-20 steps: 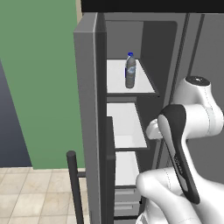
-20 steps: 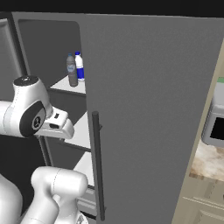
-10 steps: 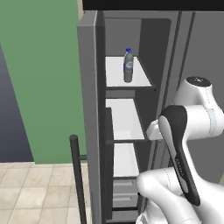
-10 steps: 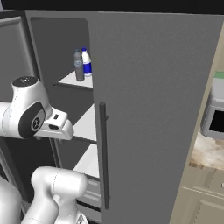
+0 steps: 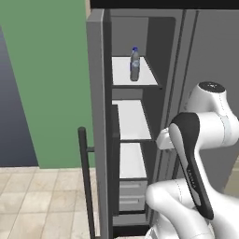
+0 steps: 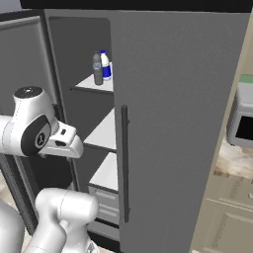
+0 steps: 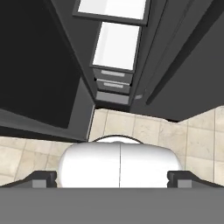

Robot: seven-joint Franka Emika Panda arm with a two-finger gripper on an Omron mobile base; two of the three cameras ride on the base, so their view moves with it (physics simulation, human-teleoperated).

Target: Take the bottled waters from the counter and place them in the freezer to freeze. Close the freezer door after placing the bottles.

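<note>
Inside the freezer (image 5: 140, 116), 2 bottles (image 6: 101, 66) stand side by side on its top shelf (image 5: 123, 77); the freezer door (image 5: 100, 121) stands open, and the hand (image 7: 116, 177) is spread wide and empty.

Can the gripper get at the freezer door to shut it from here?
Probably, after a swing. The freezer door stands wide open with nothing near its edge or handle. The open gripper holds nothing but points down at the floor, tucked close to the robot's body.
</note>
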